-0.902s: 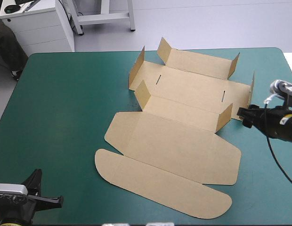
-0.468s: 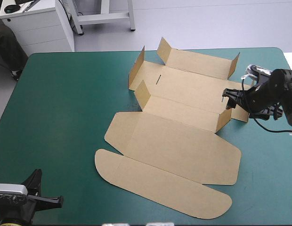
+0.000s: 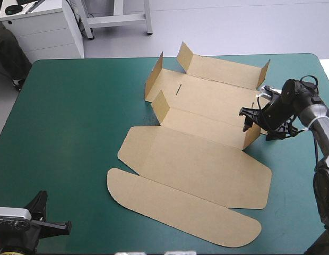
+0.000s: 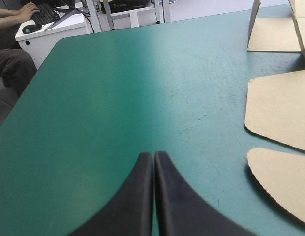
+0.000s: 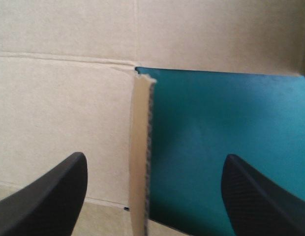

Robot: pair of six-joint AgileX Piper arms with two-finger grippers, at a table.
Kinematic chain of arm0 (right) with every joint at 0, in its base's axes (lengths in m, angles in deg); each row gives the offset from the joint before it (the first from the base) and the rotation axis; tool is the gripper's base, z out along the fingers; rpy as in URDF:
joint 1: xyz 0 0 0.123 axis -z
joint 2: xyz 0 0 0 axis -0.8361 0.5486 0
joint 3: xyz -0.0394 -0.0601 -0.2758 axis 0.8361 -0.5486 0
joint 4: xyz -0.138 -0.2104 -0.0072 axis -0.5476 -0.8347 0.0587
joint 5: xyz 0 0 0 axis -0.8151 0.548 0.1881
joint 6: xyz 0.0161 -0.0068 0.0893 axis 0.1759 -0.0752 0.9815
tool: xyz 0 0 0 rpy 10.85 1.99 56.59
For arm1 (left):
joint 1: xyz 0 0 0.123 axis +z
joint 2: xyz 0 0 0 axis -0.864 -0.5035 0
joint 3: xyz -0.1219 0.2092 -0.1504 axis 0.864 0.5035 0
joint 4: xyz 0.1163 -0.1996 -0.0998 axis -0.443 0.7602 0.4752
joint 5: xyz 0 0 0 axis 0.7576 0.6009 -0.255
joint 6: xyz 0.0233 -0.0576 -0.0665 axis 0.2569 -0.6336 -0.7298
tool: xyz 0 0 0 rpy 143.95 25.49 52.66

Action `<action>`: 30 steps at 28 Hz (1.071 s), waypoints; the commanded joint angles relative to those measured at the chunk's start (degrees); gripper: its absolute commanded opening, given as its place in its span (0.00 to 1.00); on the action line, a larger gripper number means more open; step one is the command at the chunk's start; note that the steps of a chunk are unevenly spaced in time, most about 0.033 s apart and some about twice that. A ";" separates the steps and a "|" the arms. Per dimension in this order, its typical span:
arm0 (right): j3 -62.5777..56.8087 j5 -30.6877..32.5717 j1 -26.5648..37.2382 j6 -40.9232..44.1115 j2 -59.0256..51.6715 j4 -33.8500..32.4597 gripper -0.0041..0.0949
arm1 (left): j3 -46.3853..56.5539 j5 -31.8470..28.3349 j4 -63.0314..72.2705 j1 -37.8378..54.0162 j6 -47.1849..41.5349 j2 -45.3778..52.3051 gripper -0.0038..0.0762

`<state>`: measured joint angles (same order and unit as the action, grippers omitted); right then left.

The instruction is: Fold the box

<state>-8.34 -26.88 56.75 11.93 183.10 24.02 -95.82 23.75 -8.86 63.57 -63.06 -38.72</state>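
Observation:
The brown box (image 3: 207, 159) lies as a cut sheet in the middle of the table, its lid panels flat toward the near edge. Several short flaps stand up around the far panels. My right gripper (image 3: 256, 119) is at the sheet's right end, open. A raised flap's thin edge (image 5: 141, 147) stands between the two black fingers, with brown board (image 5: 59, 98) on one side and teal-green cover on the other. My left gripper (image 4: 153, 158) is shut and empty, low over the near left corner (image 3: 50, 224). The sheet's rounded edges (image 4: 280, 113) lie off to its side.
Bare teal-green cover (image 3: 74, 117) fills the left half of the table. The right arm reaches in over the table's right edge (image 3: 326, 95). A white cabinet (image 3: 42, 26) stands beyond the far left corner.
My right gripper has swung in from the table's right edge to the box's right end and now straddles a raised flap. The left gripper has stayed put.

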 commanded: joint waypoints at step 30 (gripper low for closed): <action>18.77 4.72 -1.81 -36.49 2.02 11.14 0.02 | -1.95 -4.15 0.83 -0.21 -0.29 0.77 0.04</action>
<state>5.80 -23.22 56.28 -15.47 187.37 31.29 -95.82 23.75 -8.86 63.57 -63.06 -38.72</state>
